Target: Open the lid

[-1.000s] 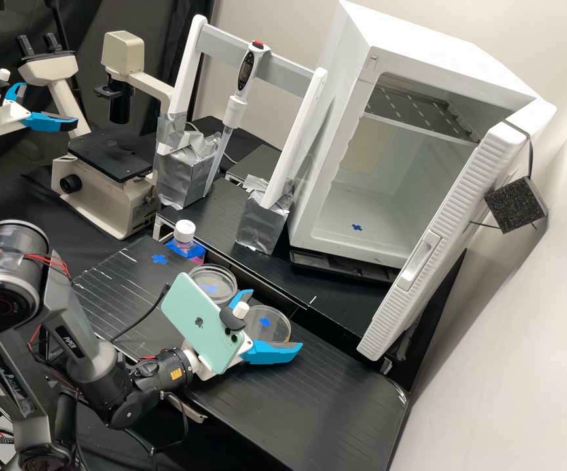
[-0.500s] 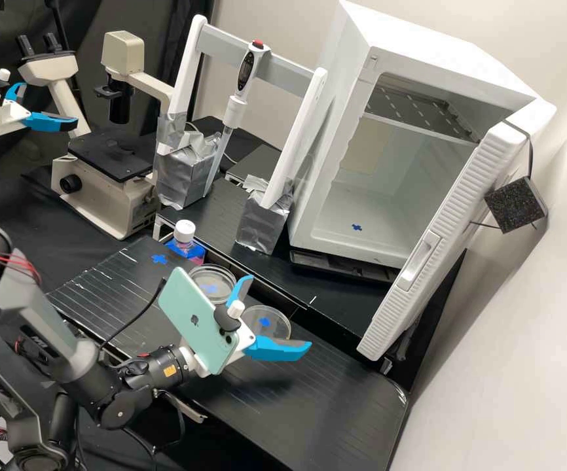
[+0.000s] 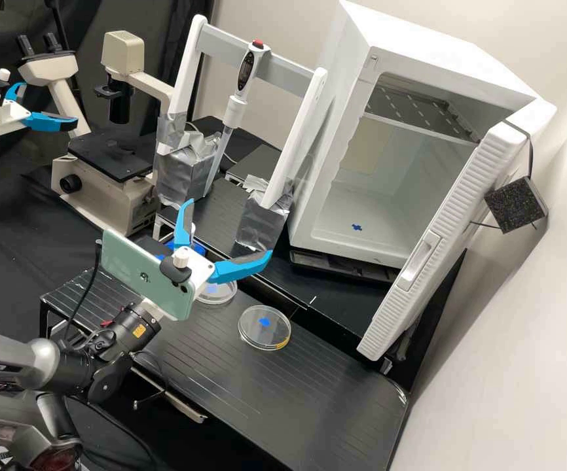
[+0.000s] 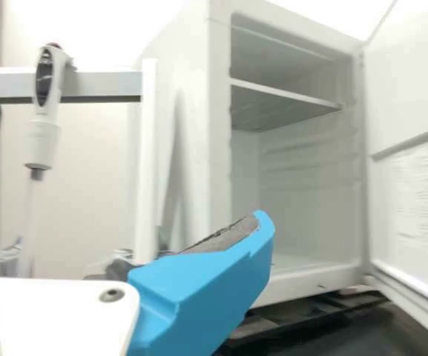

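In the high view, the gripper (image 3: 228, 227) is above the black bench (image 3: 336, 392), near the bottle, and its blue fingers (image 3: 241, 265) are spread wide apart with nothing between them. The sentence does not say which lid is meant. It may be the white cap (image 3: 194, 228) of the bottle, which is mostly hidden behind one finger, or the cover of a clear round dish. One dish (image 3: 264, 328) lies flat on the bench, well apart from the gripper; the other dish (image 3: 224, 294) is flat too, partly behind the gripper. If it is the cap, I judge that it is light, stiff and rather smooth, so it is better to hold it low around its side, centred, firmly enough not to slip during the turning; the bottle could turn together with it. If it is a dish cover, it should be thin, very light, slippery and easy to crack, so I would take it at two opposite points of the rim, softly, and lift it level without catching the lower part. In the wrist view, one blue finger with a grey pad reaches in front of the open white cabinet (image 4: 219, 148), touching nothing that I can see; the pipette (image 4: 43, 141) hangs farther behind.
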Robot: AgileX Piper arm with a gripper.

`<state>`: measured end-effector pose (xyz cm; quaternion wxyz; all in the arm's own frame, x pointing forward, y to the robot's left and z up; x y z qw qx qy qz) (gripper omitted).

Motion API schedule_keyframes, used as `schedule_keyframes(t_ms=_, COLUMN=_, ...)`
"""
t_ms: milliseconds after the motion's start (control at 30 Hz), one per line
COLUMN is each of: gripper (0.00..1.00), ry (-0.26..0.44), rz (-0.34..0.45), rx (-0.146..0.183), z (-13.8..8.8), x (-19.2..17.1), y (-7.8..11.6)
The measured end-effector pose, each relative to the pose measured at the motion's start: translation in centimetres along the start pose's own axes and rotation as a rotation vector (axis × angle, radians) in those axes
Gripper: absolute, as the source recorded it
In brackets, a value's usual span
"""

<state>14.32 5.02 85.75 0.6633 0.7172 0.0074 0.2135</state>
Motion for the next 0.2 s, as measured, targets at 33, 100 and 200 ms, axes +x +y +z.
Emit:
schedule_keyframes(t_ms=33, gripper=1.00, ry=-0.003, rz=-0.004, rx=0.001, z=-0.01, x=0.10, y=-0.26)
schedule_keyframes(t_ms=100, gripper=1.00, ry=-0.013, rz=-0.017, rx=0.002, z=0.04, x=0.26, y=-0.75)
schedule_keyframes(t_ms=200, gripper=1.00, ry=-0.024, rz=-0.032, rx=0.007, z=0.19, x=0.38, y=-1.11)
